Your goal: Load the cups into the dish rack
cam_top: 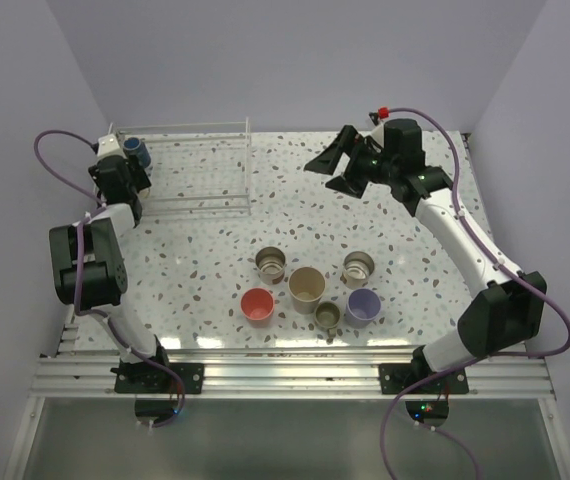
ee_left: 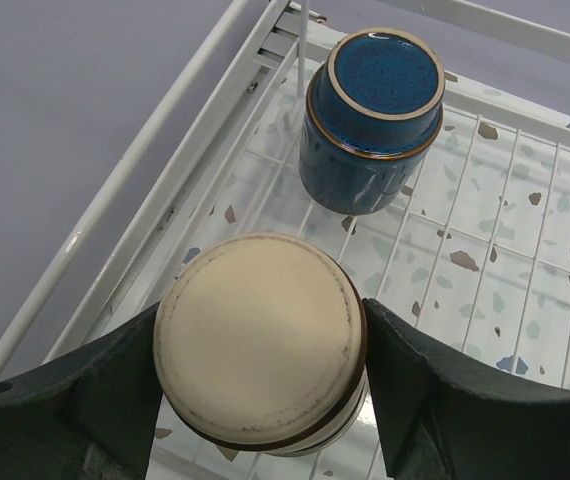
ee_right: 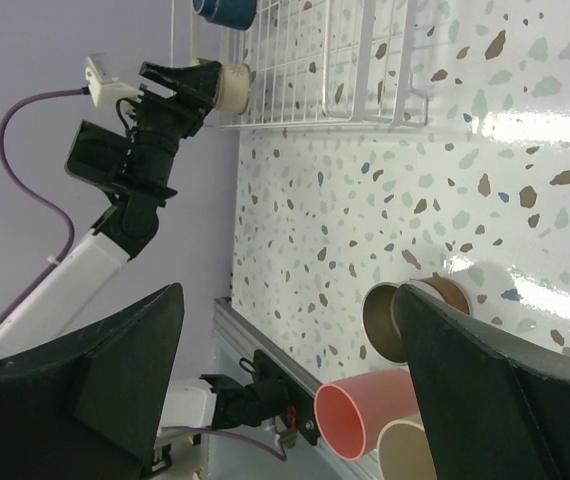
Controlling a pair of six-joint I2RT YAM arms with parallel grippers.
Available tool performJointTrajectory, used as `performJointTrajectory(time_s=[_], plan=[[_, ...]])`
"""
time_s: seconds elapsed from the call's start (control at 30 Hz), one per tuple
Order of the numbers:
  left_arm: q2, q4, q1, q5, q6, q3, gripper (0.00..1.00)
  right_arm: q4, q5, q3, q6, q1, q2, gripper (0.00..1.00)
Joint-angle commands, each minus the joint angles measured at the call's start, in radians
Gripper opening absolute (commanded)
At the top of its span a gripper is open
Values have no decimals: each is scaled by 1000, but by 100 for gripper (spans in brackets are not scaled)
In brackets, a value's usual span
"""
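The white wire dish rack point(cam_top: 200, 165) stands at the back left. Inside its left end my left gripper point(ee_left: 260, 350) is opening around an upside-down cream cup point(ee_left: 260, 340), one finger on each side. A dark blue cup point(ee_left: 370, 120) sits upside down on the rack floor just beyond it. Loose on the table are a brown cup point(cam_top: 270, 263), beige cup point(cam_top: 306, 287), red cup point(cam_top: 257, 304), grey-metallic cup point(cam_top: 358, 266), lavender cup point(cam_top: 362, 305) and olive cup point(cam_top: 328, 316). My right gripper point(cam_top: 337, 168) hangs open and empty above the table, right of the rack.
The rack's upright rails point(ee_left: 165, 130) run close along the left of the cream cup. In the right wrist view the red cup point(ee_right: 365, 415) and brown cup point(ee_right: 395, 320) lie near the table's metal front rail point(ee_right: 265, 350). Purple walls close in the table.
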Motion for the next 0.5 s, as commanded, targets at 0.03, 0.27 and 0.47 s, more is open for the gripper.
performJointTrajectory(time_s=[0.03,0.27,0.47], plan=[[-30,62,18,-3,-12,-17,78,-4,16,3,-27,-4,-16,90],[-64,36,29,26,-41,-24,100,-9,23,-23,-36,-2,-42,91],[-140,-5,27,49,-87,-23,100,-24,49,-22,-59,4,-46,91]])
